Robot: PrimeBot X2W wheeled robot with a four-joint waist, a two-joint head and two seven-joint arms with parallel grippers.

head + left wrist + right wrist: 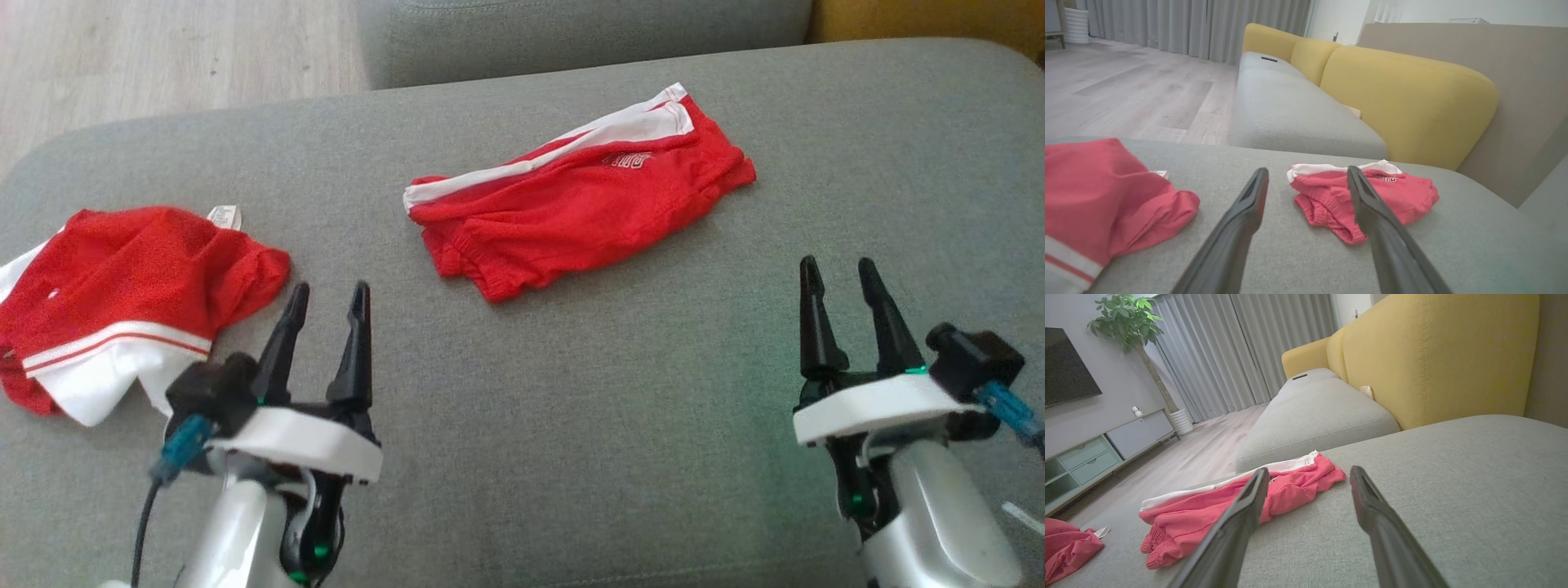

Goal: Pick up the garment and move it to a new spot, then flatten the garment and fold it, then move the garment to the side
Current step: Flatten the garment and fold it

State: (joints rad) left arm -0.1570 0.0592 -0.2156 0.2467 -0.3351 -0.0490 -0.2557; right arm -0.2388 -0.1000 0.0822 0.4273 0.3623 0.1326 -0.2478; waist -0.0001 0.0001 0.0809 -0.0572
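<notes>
Head view showed my left gripper (331, 287) and right gripper (837, 263) both spread wide and empty. The red garment (571, 212) lay ahead on the grey cushion (571, 408), apart from both. I judged they flanked it so each could take an end.

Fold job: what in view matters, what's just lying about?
Job: red shorts, red and white top, grey cushion under them, left tool, right tool, both open.
Lying about: small dark object on far seat, potted plant, TV cabinet.
</notes>
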